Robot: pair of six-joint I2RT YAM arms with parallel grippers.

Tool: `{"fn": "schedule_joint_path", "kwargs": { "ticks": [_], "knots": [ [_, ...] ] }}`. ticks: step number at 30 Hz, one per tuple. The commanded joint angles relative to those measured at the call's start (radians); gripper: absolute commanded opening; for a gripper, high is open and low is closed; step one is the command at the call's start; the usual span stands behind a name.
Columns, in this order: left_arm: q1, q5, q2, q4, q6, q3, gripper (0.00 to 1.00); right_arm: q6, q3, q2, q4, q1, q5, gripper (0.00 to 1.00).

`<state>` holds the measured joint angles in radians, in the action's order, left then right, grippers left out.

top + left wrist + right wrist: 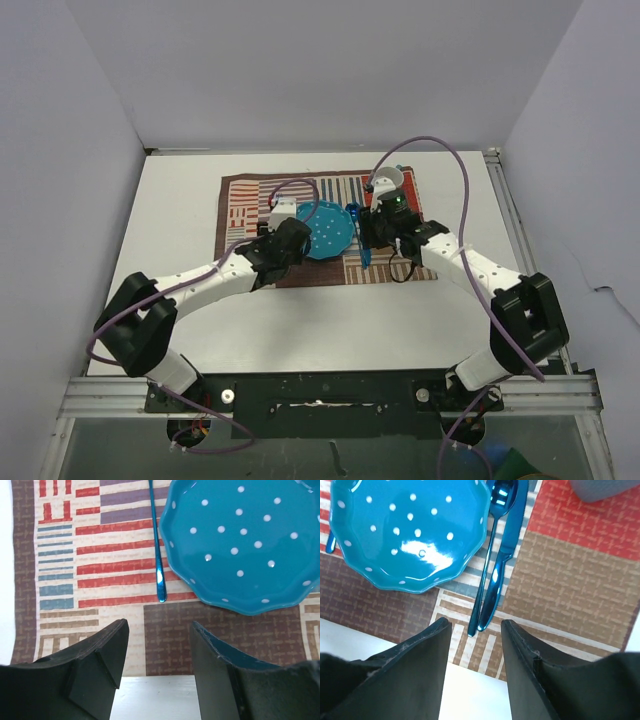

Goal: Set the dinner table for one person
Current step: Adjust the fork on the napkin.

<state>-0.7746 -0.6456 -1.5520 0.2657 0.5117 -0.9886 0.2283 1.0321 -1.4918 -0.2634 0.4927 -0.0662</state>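
Worktop [330,320]: big, white and flat, with metal rails on its edges. Both arms stand at its near edge.
Mat [245,205]: a striped cloth in the middle of the worktop, closer to the far edge.
Plate [328,230]: blue with white dots. It sits in the middle of the mat.
Thin blue handle [157,555]: lies on the mat just beside the plate's left side. I cannot tell which tool it is.
Spoon [502,494] and knife [496,582]: both shiny blue, lying side by side, very close, just right of the plate.
Cup [390,180]: white, standing at the mat's far right corner.
Left end effector [157,630]: hangs over the mat's near edge, close to the plate. Its fingers are wide apart and hold nothing.
Right end effector [475,625]: hangs over the near ends of the spoon and knife. Its fingers are apart, with nothing between them.
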Motion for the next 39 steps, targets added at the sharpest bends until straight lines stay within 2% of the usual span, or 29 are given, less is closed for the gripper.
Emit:
{"fn": "schedule_joint_path", "kwargs": {
  "ticks": [1, 9, 15, 17, 20, 22, 28, 31, 35, 37, 39],
  "knots": [
    [0.030, 0.044, 0.016, -0.197, -0.036, 0.017, 0.53, 0.023, 0.052, -0.040, 0.021, 0.007, 0.051, 0.45],
    [0.114, 0.186, -0.092, -0.424, -0.105, 0.017, 0.53, 0.032, 0.030, -0.046, -0.016, 0.019, 0.064, 0.45],
    [0.144, 0.204, -0.228, -0.407, -0.114, -0.073, 0.53, 0.040, 0.011, -0.058, 0.003, 0.018, 0.080, 0.44],
    [0.152, 0.206, -0.259, -0.384, -0.112, -0.108, 0.53, 0.033, 0.034, -0.088, -0.001, 0.018, 0.088, 0.38],
    [0.160, 0.210, -0.282, -0.377, -0.111, -0.130, 0.53, 0.009, 0.094, -0.149, -0.010, 0.015, 0.100, 0.12],
    [0.161, 0.211, -0.287, -0.370, -0.115, -0.142, 0.53, -0.013, 0.161, -0.204, -0.040, 0.007, 0.128, 0.04],
    [0.167, 0.197, -0.290, -0.347, -0.130, -0.172, 0.53, -0.066, 0.346, -0.379, -0.097, -0.014, 0.192, 0.02],
    [0.170, 0.189, -0.293, -0.341, -0.141, -0.187, 0.53, -0.076, 0.411, -0.447, -0.121, -0.021, 0.196, 0.08],
    [0.177, 0.188, -0.299, -0.339, -0.145, -0.200, 0.53, -0.076, 0.440, -0.489, -0.118, -0.026, 0.196, 0.33],
    [0.181, 0.188, -0.301, -0.340, -0.149, -0.205, 0.53, -0.074, 0.445, -0.501, -0.112, -0.030, 0.201, 0.40],
    [0.186, 0.187, -0.303, -0.339, -0.150, -0.211, 0.53, -0.075, 0.452, -0.504, -0.114, -0.032, 0.202, 0.42]
  ]
}}
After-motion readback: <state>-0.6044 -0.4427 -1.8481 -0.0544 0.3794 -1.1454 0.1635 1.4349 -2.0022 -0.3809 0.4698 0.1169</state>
